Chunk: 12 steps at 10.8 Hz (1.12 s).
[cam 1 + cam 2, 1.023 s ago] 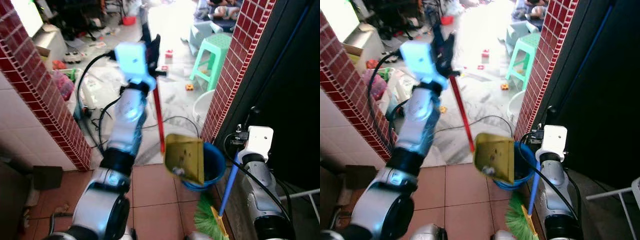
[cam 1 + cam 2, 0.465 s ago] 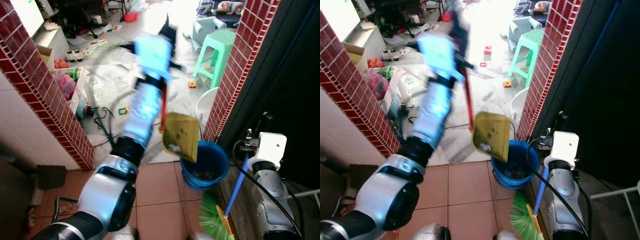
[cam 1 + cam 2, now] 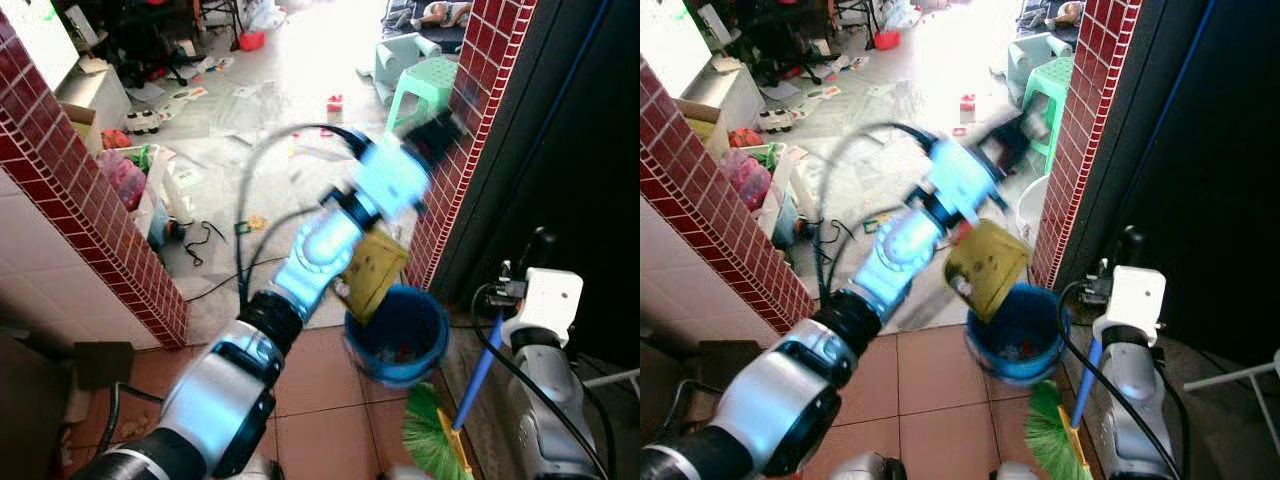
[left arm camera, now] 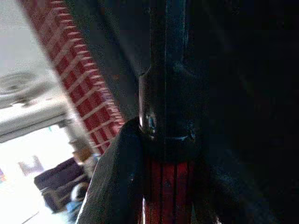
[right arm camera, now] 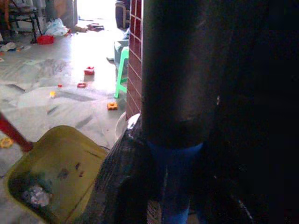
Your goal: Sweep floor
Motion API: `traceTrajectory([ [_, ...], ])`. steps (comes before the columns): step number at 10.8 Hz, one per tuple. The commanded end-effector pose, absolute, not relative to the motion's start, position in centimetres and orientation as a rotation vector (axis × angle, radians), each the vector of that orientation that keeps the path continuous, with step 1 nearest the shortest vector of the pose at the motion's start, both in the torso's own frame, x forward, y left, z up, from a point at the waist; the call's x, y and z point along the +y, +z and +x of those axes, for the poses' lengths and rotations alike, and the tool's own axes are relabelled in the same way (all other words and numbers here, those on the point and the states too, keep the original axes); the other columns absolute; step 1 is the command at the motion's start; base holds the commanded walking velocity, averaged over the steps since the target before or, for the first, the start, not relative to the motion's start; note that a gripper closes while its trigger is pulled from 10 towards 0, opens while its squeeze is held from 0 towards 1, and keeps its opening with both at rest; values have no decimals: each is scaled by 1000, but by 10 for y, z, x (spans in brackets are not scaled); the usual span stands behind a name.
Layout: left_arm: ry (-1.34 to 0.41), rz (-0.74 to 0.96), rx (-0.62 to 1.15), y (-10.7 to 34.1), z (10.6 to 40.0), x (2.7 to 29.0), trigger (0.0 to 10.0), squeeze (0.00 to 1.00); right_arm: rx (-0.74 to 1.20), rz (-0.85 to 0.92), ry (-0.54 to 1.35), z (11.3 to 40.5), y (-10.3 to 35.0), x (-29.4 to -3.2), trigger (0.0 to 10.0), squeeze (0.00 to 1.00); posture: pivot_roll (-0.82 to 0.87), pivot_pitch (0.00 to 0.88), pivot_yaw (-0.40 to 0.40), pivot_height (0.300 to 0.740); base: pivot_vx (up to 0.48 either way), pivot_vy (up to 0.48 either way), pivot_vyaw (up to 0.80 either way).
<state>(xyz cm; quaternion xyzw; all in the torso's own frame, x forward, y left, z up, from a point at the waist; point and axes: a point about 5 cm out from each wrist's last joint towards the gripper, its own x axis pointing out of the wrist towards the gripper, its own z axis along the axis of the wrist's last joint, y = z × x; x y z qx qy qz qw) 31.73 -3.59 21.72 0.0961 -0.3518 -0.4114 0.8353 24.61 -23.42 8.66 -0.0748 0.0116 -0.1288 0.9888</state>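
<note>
Dustpan point(image 3: 372, 272): yellow, long red handle, hanging tilted above the blue bucket point(image 3: 400, 335), mouth toward it. In the right wrist view some grey litter and dark specks lie in its low corner.
How it handles: my guess is a light, stiff plastic scoop on a rigid pole. With the load far from the grip, it will swing and twist easily. The hold belongs high on the handle, as it is now.
Left gripper point(image 3: 435, 130): stretched out forward toward the brick pillar point(image 3: 470, 140), blurred. In the left wrist view its black fingers point(image 4: 166, 70) close round the red handle, gripping it firmly.
Broom point(image 3: 470, 375): blue stick, green bristles low beside the bucket, bristles near the tiled floor point(image 3: 310, 380). Likely light, bristles springy, stick stiff. It is best held mid-stick.
Right gripper point(image 5: 175, 116): low at the robot's right side, fingers clamped on the blue stick, seen in the right wrist view.
Bucket: blue, round, standing at the foot of the pillar, some debris inside.
Step in hand: apparently tipping the sweepings into the bucket.
Surroundings: green stool point(image 3: 425, 85), small toys and cables scattered on the pale floor beyond.
</note>
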Motion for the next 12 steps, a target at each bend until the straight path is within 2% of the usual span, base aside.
traceTrajectory([
  [1, -987, 11, -763, 221, 281, -85, 10000, 0, 53, -149, -279, 243, 83, -237, 10000, 0, -244, 0, 98, 740, 0, 0, 0],
  [2, -1135, 5, -786, 224, 266, -97, 10000, 0, 57, -147, -273, 245, 83, -234, 10000, 0, -238, 0, 96, 740, 0, 0, 0],
  [4, -1277, -11, -777, 229, 252, -108, 10000, 0, 50, -146, -265, 251, 85, -232, 10000, 0, -232, 0, 96, 740, 0, 0, 0],
  [6, -1452, 75, -820, 236, 236, -112, 10000, 0, 41, -151, -262, 258, 87, -234, 10000, 0, -222, 0, 90, 740, 0, 0, 0],
  [7, -1509, 165, -897, 238, 228, -111, 10000, 0, 42, -153, -259, 259, 87, -234, 10000, 0, -219, 0, 87, 740, 0, 0, 0],
  [9, -1351, 114, -884, 253, 244, -104, 10000, 0, 42, -155, -252, 261, 87, -233, 10000, 0, -215, 0, 83, 740, 0, 0, 0],
  [12, -864, -66, -985, 339, 306, -33, 10000, 0, 47, -147, -230, 264, 86, -230, 10000, 0, -171, 0, 64, 740, 0, 0, 0],
])
